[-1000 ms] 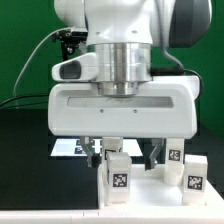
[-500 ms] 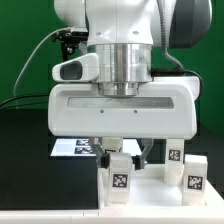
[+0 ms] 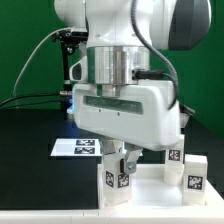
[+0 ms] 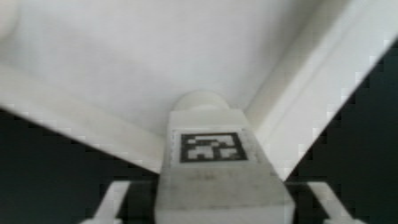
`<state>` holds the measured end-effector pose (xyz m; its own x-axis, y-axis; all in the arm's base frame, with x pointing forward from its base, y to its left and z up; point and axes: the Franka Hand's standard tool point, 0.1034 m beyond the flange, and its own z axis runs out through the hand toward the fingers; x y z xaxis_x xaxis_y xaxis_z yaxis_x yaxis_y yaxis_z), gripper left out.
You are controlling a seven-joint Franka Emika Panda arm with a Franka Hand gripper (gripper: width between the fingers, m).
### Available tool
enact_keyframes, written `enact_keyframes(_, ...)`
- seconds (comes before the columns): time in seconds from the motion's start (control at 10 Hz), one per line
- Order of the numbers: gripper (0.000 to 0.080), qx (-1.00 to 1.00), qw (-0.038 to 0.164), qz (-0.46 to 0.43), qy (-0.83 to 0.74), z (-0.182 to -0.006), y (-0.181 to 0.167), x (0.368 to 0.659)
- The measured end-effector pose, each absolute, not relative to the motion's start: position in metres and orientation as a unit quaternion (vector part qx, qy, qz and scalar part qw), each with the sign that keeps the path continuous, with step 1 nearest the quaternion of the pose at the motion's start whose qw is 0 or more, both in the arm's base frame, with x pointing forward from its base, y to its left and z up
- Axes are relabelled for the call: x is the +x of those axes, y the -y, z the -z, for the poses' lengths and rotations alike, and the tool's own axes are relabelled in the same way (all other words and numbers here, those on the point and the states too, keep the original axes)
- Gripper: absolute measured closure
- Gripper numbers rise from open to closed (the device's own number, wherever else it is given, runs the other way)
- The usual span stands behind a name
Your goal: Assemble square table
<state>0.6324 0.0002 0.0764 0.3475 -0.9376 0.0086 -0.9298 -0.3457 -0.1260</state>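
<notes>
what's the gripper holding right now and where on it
The gripper appears to be clamped on a tagged white table leg, fingers on its two opposite sides near the tag end.

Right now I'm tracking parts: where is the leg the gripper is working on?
In the exterior view, the leg stands low and centre between the fingers of the gripper, on the tabletop, with the marker board behind it.

The end effector has a smooth white plastic-looking housing with a soft sheen and a brushed, metallic grey collar above. The legs look like matt white plastic, each with a flat black-and-white printed tag; one leg shows at the lower middle of the wrist view. The marker board looks thin, matt and paper-like. The tabletop is matt black.
</notes>
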Motion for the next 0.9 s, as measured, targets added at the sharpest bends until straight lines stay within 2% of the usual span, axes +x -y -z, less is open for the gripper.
enact_keyframes(0.2,0.0511,-0.761,0.066,0.029,-0.645,-0.0764,0.0019,0.6323)
enact_keyframes(0.5,0.0511,-0.783,0.065,0.033,-0.618,-0.0761,0.0015,0.6324)
enact_keyframes(0.7,0.0263,-0.891,0.057,0.053,-0.447,-0.0731,-0.0007,0.6313)
enact_keyframes(0.8,0.0263,-0.92,0.053,0.057,-0.384,-0.0756,-0.003,0.6319)
enact_keyframes(0.9,0.017,-0.935,0.049,0.061,-0.346,-0.0782,-0.0047,0.6328)
